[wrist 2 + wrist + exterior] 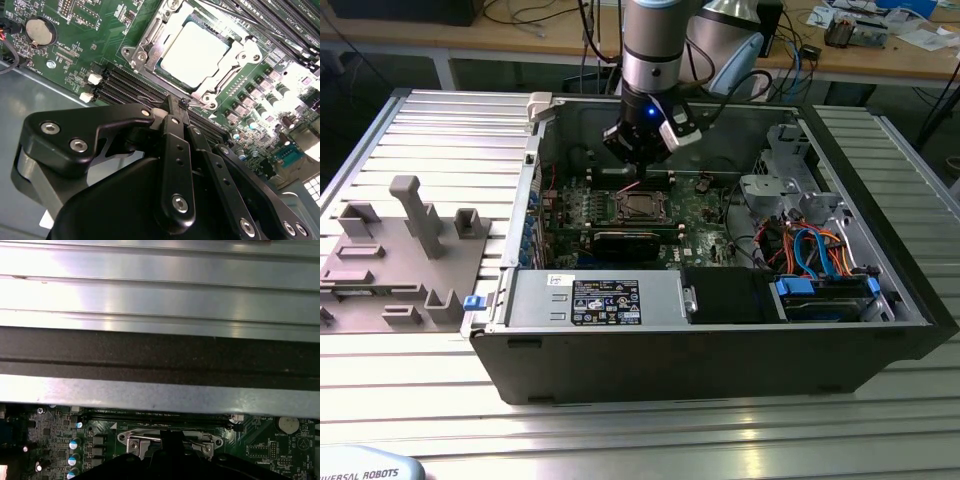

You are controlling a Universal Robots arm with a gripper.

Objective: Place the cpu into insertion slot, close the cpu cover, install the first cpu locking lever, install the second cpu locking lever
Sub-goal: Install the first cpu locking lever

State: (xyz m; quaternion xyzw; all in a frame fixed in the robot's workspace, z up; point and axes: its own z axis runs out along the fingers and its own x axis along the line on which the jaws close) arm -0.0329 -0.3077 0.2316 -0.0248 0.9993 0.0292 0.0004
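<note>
Grey fixture blocks (410,250) lie at the exterior view's left, outside the open computer case (880,330). Rightward, mid-board, the cpu (196,53) already sits in the insertion slot (639,206), with the cpu cover (150,37) down around it. The gripper (176,102), fingers pressed together and empty, hovers at a locking lever (220,80); a steady, squarely placed push seems wise.

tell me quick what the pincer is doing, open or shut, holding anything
Pincer: shut, empty, tips meeting just beside the thin silver metal cover frame closed over the dull silver-grey square chip.
</note>
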